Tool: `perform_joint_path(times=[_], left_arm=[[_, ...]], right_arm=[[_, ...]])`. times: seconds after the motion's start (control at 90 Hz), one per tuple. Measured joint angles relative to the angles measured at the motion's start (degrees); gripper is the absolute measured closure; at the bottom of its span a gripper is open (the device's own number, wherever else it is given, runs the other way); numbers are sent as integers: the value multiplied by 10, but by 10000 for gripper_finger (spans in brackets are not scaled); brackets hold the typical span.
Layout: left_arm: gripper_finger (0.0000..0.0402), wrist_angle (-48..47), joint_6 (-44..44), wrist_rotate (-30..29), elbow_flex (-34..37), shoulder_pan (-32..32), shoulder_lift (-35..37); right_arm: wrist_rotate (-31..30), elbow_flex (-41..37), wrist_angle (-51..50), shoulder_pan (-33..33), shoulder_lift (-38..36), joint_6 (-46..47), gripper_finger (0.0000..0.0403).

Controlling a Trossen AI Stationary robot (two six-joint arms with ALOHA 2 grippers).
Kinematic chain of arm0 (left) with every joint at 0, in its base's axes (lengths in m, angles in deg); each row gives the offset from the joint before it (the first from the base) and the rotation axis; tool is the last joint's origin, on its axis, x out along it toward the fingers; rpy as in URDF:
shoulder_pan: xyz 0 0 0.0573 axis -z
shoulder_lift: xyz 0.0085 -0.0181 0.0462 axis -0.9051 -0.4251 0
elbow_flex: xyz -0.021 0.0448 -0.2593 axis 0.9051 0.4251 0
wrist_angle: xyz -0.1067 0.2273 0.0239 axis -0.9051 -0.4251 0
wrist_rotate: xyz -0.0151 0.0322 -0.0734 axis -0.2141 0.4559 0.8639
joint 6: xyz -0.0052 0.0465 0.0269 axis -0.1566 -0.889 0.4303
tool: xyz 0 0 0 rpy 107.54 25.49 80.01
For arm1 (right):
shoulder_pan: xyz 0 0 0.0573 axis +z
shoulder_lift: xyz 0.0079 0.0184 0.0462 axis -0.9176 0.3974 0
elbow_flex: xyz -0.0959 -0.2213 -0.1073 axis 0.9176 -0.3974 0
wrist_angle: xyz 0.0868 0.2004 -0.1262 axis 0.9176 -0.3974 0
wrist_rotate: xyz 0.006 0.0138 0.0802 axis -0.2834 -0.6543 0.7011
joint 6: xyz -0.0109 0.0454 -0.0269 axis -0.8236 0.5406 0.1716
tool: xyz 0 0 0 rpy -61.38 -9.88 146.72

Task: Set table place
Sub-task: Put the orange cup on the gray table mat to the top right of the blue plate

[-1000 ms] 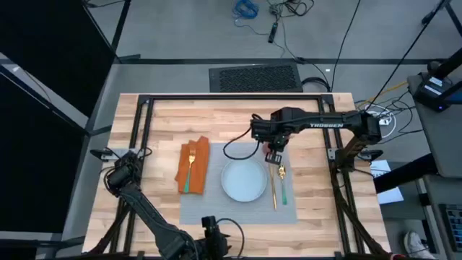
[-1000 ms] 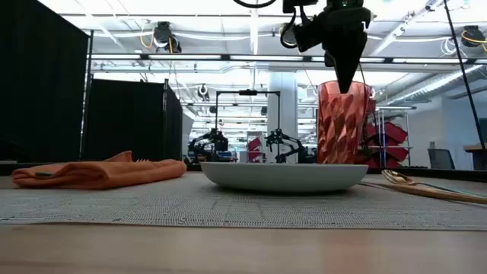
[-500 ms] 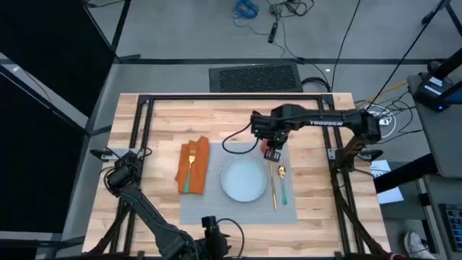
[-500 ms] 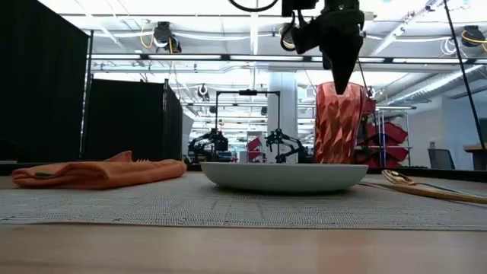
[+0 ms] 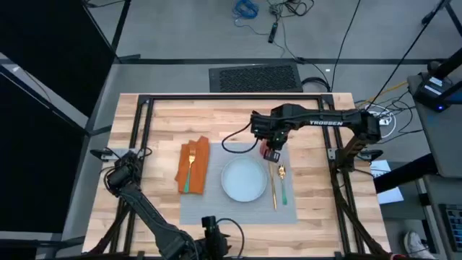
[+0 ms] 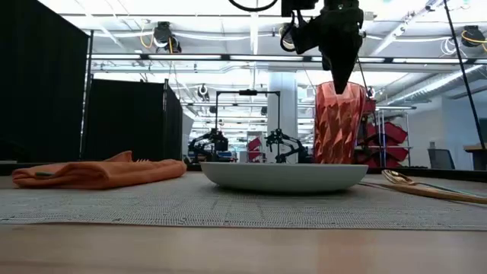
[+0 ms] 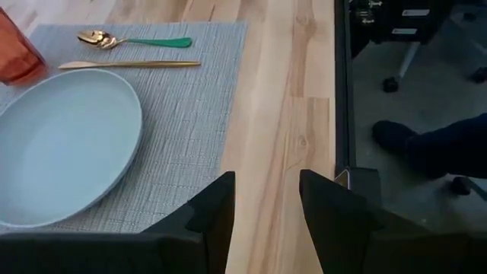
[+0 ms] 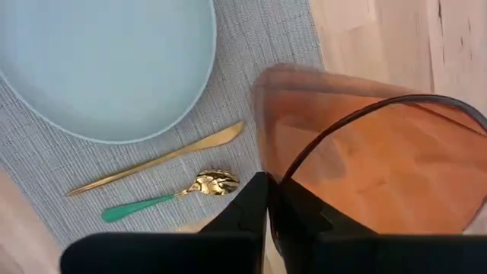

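Pale butcher-block planks make up the table point(image 5: 162, 115), with a flat grey woven placemat point(image 5: 216, 206) lying at its near centre. At the near left edge the left gripper point(image 7: 265, 199) waits low, its two dark fingers parted and empty. On the placemat's left side an orange cloth napkin point(image 5: 193, 165) carries a gold fork with a green handle point(image 5: 190, 167). At the middle sits a round pale blue-white plate point(image 5: 243, 180). Just beyond the plate's far right, the right gripper point(image 6: 338, 76) pinches the rim of a faceted red translucent tumbler point(image 6: 338, 125), one finger inside. The tumbler looks light, rigid and faceted, so a rim pinch suits it, though it could tip. Right of the plate lie a gold knife point(image 5: 274, 189) and a green-handled gold spoon point(image 5: 282, 180).
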Motion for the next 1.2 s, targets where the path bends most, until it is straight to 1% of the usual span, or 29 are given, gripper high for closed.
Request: perform_joint_path(times=[0.133,0.222,0.767,0.978,1.2], left_arm=[[268,0,0,0,0,0,0],[268,0,0,0,0,0,0],[268,0,0,0,0,0,0],[268,0,0,0,0,0,0],[268,2,1,0,0,3,0]], right_arm=[[2,0,0,0,0,1,386],[14,0,0,0,0,1,385],[12,10,2,7,0,3,384],[6,29,14,9,0,1,400],[11,29,20,9,0,7,401]])
